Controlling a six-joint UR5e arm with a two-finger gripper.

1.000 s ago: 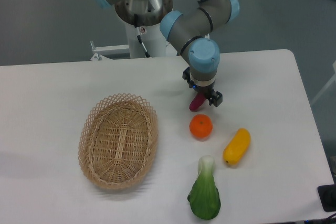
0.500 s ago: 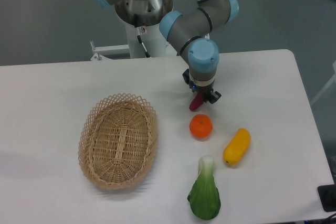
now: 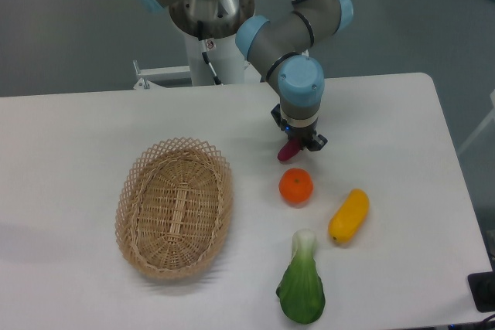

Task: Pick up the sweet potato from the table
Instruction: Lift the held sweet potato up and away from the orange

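Note:
The sweet potato (image 3: pixel 287 152) is a small reddish-purple tuber; only its lower tip shows below the gripper, just above the white table (image 3: pixel 77 137). My gripper (image 3: pixel 298 142) points straight down over it with its jaws closed on the tuber's upper part. The wrist hides most of the tuber, and I cannot tell whether its tip touches the tabletop.
A round orange (image 3: pixel 295 187) sits just below the gripper. A yellow oblong fruit (image 3: pixel 349 216) lies to its right, and a green leafy vegetable (image 3: pixel 302 290) near the front edge. A woven oval basket (image 3: pixel 175 207) stands at the left.
The gripper's fingers have drawn in around the sweet potato. The tuber's visible tip has shifted slightly upward and left.

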